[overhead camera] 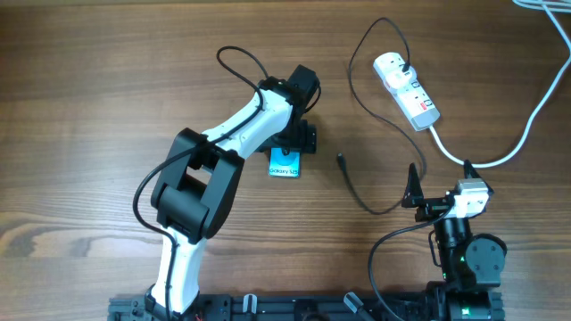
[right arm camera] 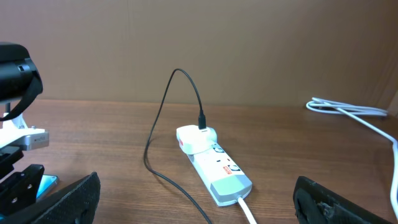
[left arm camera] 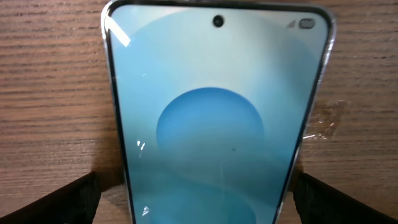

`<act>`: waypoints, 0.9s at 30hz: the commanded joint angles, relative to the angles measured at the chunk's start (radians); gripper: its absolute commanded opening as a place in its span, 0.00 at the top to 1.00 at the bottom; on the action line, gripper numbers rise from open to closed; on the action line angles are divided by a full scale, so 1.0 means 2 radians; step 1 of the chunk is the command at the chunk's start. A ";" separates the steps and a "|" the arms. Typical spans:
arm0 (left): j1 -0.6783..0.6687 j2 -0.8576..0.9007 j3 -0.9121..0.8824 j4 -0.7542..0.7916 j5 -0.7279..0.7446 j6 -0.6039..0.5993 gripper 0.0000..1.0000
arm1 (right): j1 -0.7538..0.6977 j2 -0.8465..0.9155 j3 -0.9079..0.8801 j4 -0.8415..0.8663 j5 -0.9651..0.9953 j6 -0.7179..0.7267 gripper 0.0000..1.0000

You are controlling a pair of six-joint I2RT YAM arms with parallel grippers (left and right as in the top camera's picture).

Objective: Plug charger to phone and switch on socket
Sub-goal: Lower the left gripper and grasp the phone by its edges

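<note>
Left jaws over the phone, charger not plugged in yet

Overhead: the phone point(overhead camera: 285, 165) lies on the worktop point(overhead camera: 80, 80) under the left jaws. The charger point(overhead camera: 357, 192) loops from the socket point(overhead camera: 406, 87), and its free end lies loose between the phone and the right jaws. Left wrist: the left jaws are spread wide either side of the phone point(left arm camera: 211, 124), gripping nothing. Right wrist: the right jaws are wide open and empty too, with the socket point(right arm camera: 214, 168) ahead and the charger point(right arm camera: 163, 109) arching out of it.

I see my left pincer point(overhead camera: 293, 147) over the phone point(overhead camera: 285, 165); the charger point(overhead camera: 343, 163) plug lies apart on the bench point(overhead camera: 89, 89).
</note>
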 commanded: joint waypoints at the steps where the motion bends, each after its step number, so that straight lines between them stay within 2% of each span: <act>1: -0.006 0.006 -0.011 0.009 0.003 0.004 0.04 | -0.002 -0.003 -0.001 0.001 0.007 -0.002 0.00; 3: -0.006 0.006 -0.011 0.008 0.003 0.004 0.10 | -0.002 -0.003 -0.001 0.001 0.007 -0.002 0.00; 8: -0.006 0.006 -0.011 -0.003 0.003 0.004 0.08 | -0.002 -0.003 -0.001 0.001 0.007 -0.002 0.00; 9: -0.006 0.006 -0.011 -0.004 0.003 0.004 0.12 | -0.002 -0.003 -0.001 0.001 0.007 -0.002 0.00; 10: -0.006 0.006 -0.011 -0.003 0.003 0.004 0.21 | -0.002 -0.003 -0.001 0.001 0.007 -0.002 0.00; 27: -0.006 -0.008 -0.009 -0.011 0.003 0.002 0.29 | -0.002 -0.003 -0.001 0.001 0.007 -0.002 0.00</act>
